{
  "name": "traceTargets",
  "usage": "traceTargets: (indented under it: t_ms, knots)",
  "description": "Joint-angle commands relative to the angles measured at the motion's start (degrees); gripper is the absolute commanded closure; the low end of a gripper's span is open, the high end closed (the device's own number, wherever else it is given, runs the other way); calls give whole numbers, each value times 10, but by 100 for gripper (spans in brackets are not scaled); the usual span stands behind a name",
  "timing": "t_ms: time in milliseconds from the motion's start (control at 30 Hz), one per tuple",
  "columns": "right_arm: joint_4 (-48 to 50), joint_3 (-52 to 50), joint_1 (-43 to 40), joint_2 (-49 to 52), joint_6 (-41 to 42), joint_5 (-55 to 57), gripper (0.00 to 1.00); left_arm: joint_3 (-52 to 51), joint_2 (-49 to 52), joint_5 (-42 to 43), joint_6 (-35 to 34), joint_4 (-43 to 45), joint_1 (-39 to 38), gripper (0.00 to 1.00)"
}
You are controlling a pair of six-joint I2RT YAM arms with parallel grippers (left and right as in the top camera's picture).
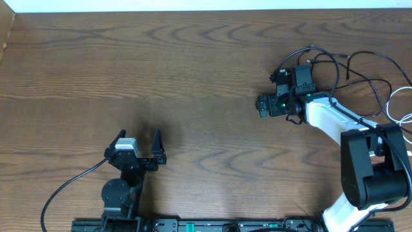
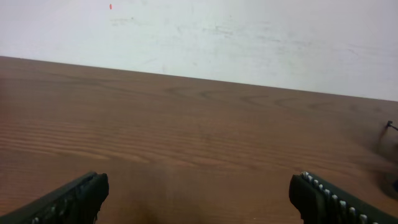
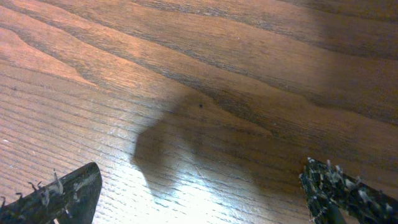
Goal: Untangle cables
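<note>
Cables (image 1: pixel 375 57) lying slack behind the right claw (image 1: pixel 263 105), back beside its arm (image 1: pixel 328 119): black cord (image 1: pixel 325 57) in loose crossing loops, white cord (image 1: pixel 400 120) curled further back, near the counter (image 1: pixel 193 64) edge. No tension anywhere in them, since neither claw has a hold. Hard to say from overhead where cord ends and the arm's own wiring begins.

Right claw spread wide and empty; in the wrist view (image 3: pixel 199 199) only bare wood and a shadow (image 3: pixel 186 149) ahead of it. Pointed away from the loops, so probably between reaches and needing to swing round before any pick. Not resting on the cords.

Left claw (image 1: pixel 138 143) likewise gaping and holding nothing, with open counter in front of it in its wrist view (image 2: pixel 199 205). Cables well off to its right, likely out of easy reach. Judged early: untangling not yet under way.
</note>
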Motion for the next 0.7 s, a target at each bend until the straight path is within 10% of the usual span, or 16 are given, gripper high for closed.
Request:
traceTargets:
  t_ms: [0,667]
  knots:
    - [-2,-7,2,0,-5,-3,1,-10,-3,16,5,-19,2,2]
    - [-52,-8,8,-241,-5,-3,1,-10,-3,16,6,-19,2,2]
